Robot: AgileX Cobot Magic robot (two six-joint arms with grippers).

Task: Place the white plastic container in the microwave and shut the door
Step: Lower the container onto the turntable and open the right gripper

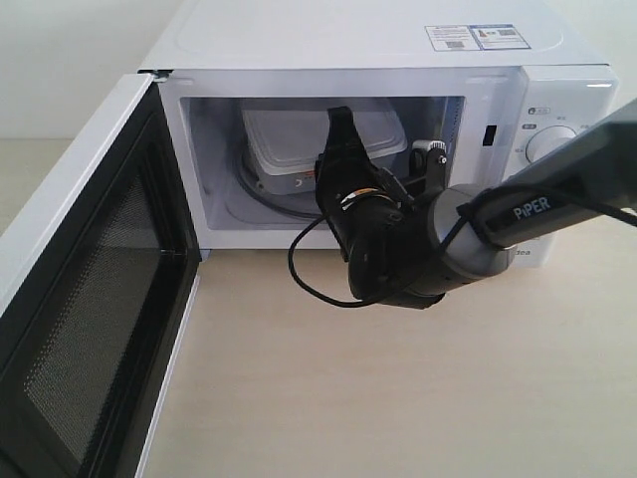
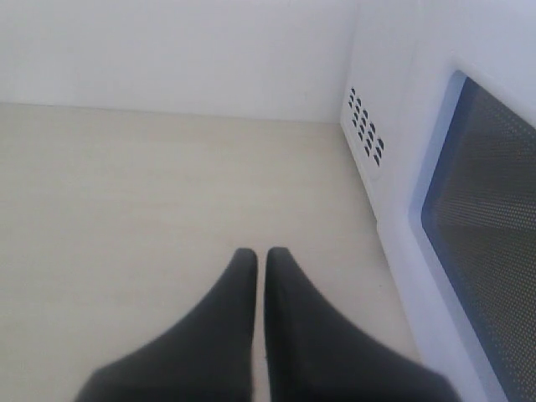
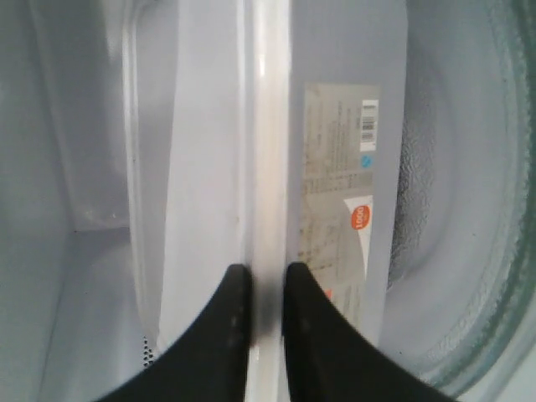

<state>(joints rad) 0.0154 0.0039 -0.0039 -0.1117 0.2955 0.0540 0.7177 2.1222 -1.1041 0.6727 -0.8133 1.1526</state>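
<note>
The white microwave (image 1: 348, 40) stands at the back with its door (image 1: 90, 299) swung wide open to the left. Inside, the white plastic container (image 1: 289, 134) rests over the glass turntable (image 3: 494, 251). My right gripper (image 1: 338, 124) reaches into the cavity and is shut on the container's lid rim (image 3: 268, 167), one finger on each side. The container's label (image 3: 339, 201) faces the right wrist camera. My left gripper (image 2: 260, 255) is shut and empty, low over the table beside the microwave's vented side wall (image 2: 365, 126).
The beige tabletop (image 1: 398, 398) stretches in front of the microwave. The right arm's black cable (image 1: 309, 274) loops down before the opening. The control dials (image 1: 550, 144) sit at the microwave's right front. A white wall stands behind.
</note>
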